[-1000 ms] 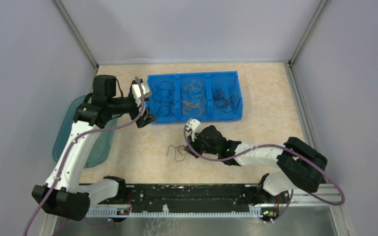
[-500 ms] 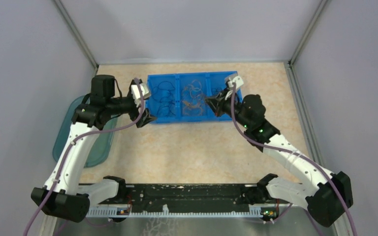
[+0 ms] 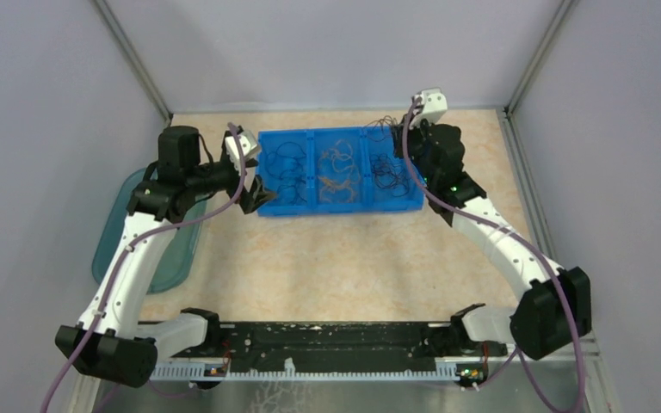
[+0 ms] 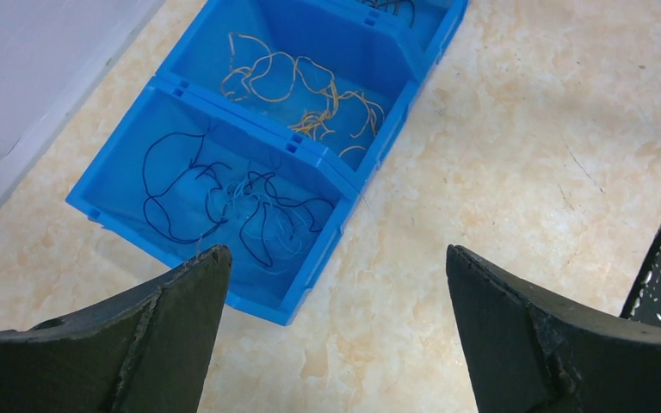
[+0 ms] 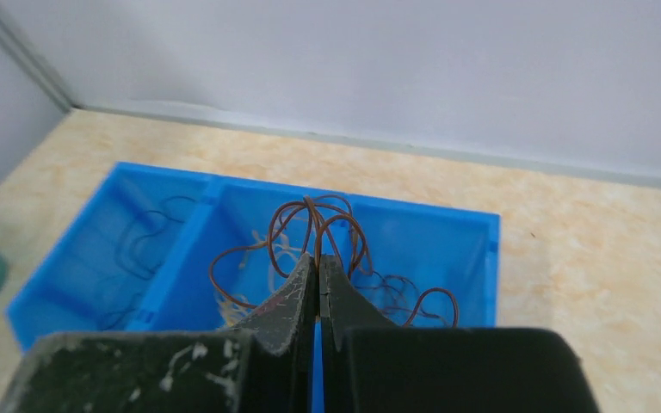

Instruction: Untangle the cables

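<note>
A blue three-compartment bin (image 3: 341, 206) holds sorted cables: blue ones (image 4: 224, 198) in the left compartment, yellow-orange ones (image 4: 301, 86) in the middle, dark ones (image 3: 393, 176) in the right. My right gripper (image 5: 318, 258) is shut on a bunch of dark brown cables (image 5: 323, 225) and holds them above the bin, over its right part (image 3: 393, 131). My left gripper (image 4: 336, 258) is open and empty, above the tabletop beside the bin's near left corner.
A teal lid or tray (image 3: 116, 232) lies at the table's left edge under the left arm. Grey enclosure walls stand close on the left, back and right. A black rail (image 3: 327, 340) runs along the near edge.
My right gripper picked the dark tangle off the table centre and swung it back and right to above the bin's right part. The left arm barely moved.
</note>
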### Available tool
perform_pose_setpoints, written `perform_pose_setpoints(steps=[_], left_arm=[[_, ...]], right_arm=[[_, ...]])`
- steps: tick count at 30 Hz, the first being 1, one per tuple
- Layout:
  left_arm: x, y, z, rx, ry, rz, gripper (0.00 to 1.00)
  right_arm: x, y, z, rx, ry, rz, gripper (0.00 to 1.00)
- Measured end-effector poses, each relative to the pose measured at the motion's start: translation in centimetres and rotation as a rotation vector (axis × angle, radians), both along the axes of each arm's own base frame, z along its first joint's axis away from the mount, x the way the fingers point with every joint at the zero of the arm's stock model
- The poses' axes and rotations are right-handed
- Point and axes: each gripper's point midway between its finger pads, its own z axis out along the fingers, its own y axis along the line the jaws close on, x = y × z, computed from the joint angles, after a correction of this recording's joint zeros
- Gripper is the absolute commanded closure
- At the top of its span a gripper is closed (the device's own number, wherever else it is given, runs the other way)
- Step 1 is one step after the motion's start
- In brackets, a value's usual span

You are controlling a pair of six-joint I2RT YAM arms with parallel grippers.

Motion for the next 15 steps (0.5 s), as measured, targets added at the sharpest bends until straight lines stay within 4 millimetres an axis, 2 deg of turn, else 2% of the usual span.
perform_pose_setpoints(steps=[3,8,10,13,15], left_arm=[[0.6,0.1,0.0,-0.014,-0.002,0.029,0.0],[1.4,0.4,-1.0,-0.029,0.025,0.089,0.0],[1.8,0.6,-1.5,-0.03,0.045,0.12,0.0],[2.3,1.0,-2.5,-0.028,0.072,0.17,0.0],[2.5,1.4,-3.4,-0.024,0.088,0.201,0.0]], right_arm=[[2.1,-1.3,-3.0,-0.038,0.066,-0.078,1.0],[4.2,-2.9,-7.3,-0.081,0.16,-0.15,0.98],[4.8,-3.0,-9.0,-0.099,0.198,-0.16,0.69],[5.5,-2.7,-10.8,-0.115,0.251,-0.159,0.39],[5.7,-2.5,-11.3,-0.123,0.268,-0.151,0.31]])
